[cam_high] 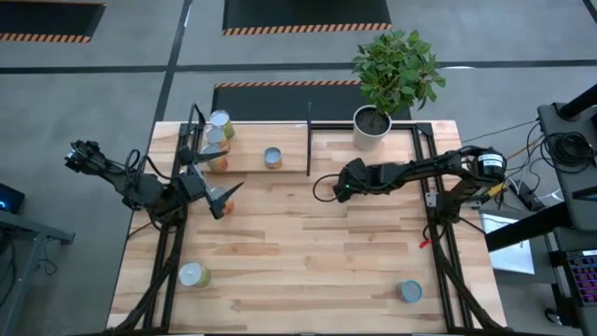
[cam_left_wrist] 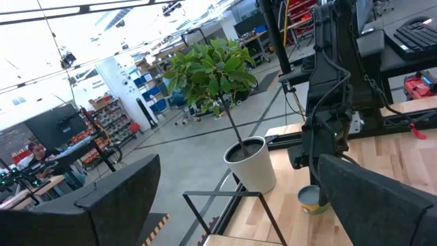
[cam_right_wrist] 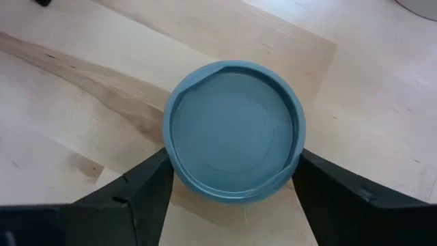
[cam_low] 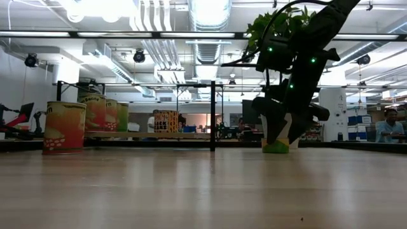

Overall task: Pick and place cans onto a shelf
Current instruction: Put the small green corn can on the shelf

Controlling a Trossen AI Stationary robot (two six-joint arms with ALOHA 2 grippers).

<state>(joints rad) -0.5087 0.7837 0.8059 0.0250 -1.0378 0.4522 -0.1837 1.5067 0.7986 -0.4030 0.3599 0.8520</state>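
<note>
Pictured over the bare tabletop (cam_high: pixel 308 243), just right of centre and on the near side of the shelf (cam_high: pixel 247 161): the right end effector (cam_high: pixel 341 187), set down around a blue-topped can (cam_right_wrist: pixel 232 130) and standing partly open, one dark finger (cam_right_wrist: pixel 140 188) against each side of the rim. Stood on the wood, not lifted (the low view showed its base flat on the surface). Reached in from the right edge with the right arm stretched long and low, wrist bent so that the fingers pointed steeply down.

Judged the main risk here a shallow or lopsided hold: gripped only at the rim, and could slip or tip once raised. Could also clip the black divider bar (cam_high: pixel 309 140) or the white plant pot (cam_high: pixel 371 126) on the way across, both close by on the far side. Left little spare room at the shelf's left end, with three cans (cam_high: pixel 220 121) clustered there, so could knock a neighbour on a careless placement.

Waited at the left with the left end effector (cam_high: pixel 219 187), fingers spread wide and holding nothing, just near of the shelf's left end. Left two more cans (cam_high: pixel 193 274) near the tabletop's near edge, well apart.
</note>
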